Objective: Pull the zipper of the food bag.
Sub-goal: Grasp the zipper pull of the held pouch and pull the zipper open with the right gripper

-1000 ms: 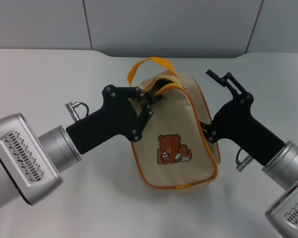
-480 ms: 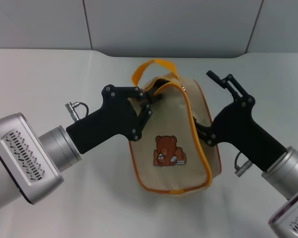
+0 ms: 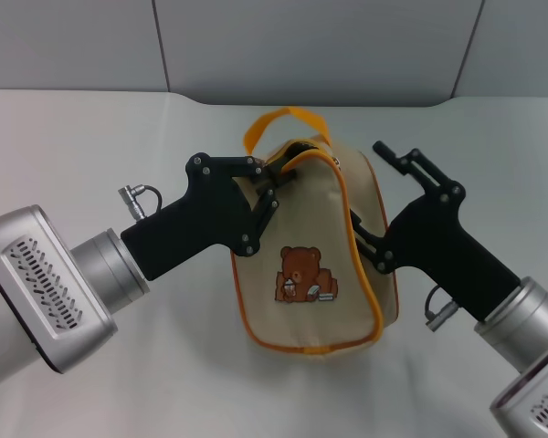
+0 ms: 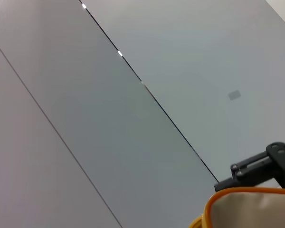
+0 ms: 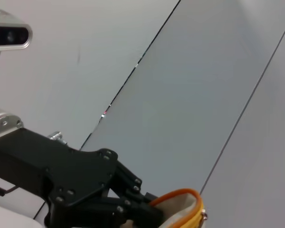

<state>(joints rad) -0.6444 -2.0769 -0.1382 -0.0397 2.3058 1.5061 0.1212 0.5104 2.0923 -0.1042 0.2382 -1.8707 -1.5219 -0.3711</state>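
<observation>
The food bag [image 3: 301, 274] is beige with orange piping and a bear print; it stands tilted on the table between my two arms. Its orange loop handle [image 3: 288, 120] is at the top. The zipper [image 3: 340, 196] runs along the orange panel edge, with a dark gap open at the top. My left gripper [image 3: 276, 177] is shut on the zipper edge at that gap; the pull tab is hidden by the fingers. My right gripper [image 3: 367, 187] is open around the bag's right side, its lower finger touching the piping. The bag edge also shows in the left wrist view [image 4: 247, 206] and the right wrist view [image 5: 180, 199].
The white table [image 3: 91, 137] runs back to a grey panelled wall [image 3: 310, 46]. The right wrist view shows my left gripper's black body [image 5: 80, 185] against the wall. A black finger of my right gripper [image 4: 261, 166] shows in the left wrist view.
The bag has shifted to the left and tilted, its lower edge rising. My right gripper has moved left along with it. My left gripper has stayed at the top edge.
</observation>
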